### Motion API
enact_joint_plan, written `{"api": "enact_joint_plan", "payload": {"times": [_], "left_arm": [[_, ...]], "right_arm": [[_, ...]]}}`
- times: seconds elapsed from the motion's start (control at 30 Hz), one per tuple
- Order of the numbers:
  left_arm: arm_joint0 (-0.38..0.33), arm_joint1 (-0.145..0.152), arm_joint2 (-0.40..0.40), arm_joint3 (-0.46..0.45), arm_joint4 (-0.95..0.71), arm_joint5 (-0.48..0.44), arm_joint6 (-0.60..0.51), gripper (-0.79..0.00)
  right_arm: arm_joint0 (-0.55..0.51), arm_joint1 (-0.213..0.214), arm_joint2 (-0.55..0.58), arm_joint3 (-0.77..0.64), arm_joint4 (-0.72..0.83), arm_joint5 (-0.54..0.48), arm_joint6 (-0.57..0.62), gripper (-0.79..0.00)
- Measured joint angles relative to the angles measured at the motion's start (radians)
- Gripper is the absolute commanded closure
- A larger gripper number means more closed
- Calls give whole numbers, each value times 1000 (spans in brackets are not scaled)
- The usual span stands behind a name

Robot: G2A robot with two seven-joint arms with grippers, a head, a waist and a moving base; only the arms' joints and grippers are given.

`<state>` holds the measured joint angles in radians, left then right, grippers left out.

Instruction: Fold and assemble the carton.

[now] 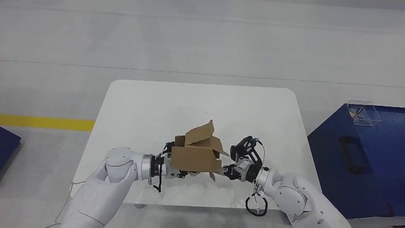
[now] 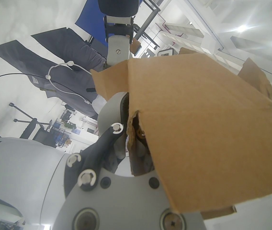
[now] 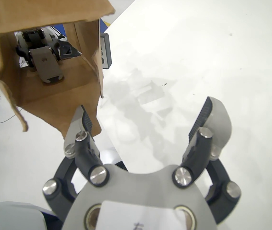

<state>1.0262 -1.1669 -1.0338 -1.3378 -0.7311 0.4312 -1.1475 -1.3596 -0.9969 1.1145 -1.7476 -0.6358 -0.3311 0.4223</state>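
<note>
Top view: a brown carton (image 1: 197, 152), flaps loose, hangs over the white table (image 1: 190, 101), pinched by one wall in the left gripper (image 1: 166, 164). The right gripper (image 1: 235, 161) gapes wide, one finger against a lower flap. From where I stand, a hard push could twist the frayed cardboard out of that lone pinch and drop it onto the table.

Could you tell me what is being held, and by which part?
The left gripper holds the carton by a side wall; the right gripper is open, holding nothing.
</note>
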Motion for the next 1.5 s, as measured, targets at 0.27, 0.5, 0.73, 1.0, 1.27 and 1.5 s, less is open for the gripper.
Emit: {"api": "enact_joint_plan", "payload": {"times": [0.27, 0.5, 0.73, 1.0, 1.27, 1.5], "left_arm": [[1, 1, 9, 2, -2, -12, -2, 0], [3, 3, 10, 4, -6, -20, 3, 0], [-4, 1, 26, 10, -6, -17, 14, 0], [-23, -3, 39, 33, -16, -4, 29, 0], [-32, -4, 48, 44, -20, -3, 30, 0], [-35, -3, 50, 47, -22, -1, 25, 0]], "right_arm": [[28, -11, -13, 43, 35, -26, -24, -785], [-11, 3, 91, 25, 146, -103, -12, -785], [-45, 14, 150, -14, 197, -161, 33, -785], [-87, 21, 185, -76, 201, -190, 48, -785], [-87, 18, 172, -107, 199, -181, 67, -785], [-35, 5, 105, -92, 171, -143, 65, -785]]}}
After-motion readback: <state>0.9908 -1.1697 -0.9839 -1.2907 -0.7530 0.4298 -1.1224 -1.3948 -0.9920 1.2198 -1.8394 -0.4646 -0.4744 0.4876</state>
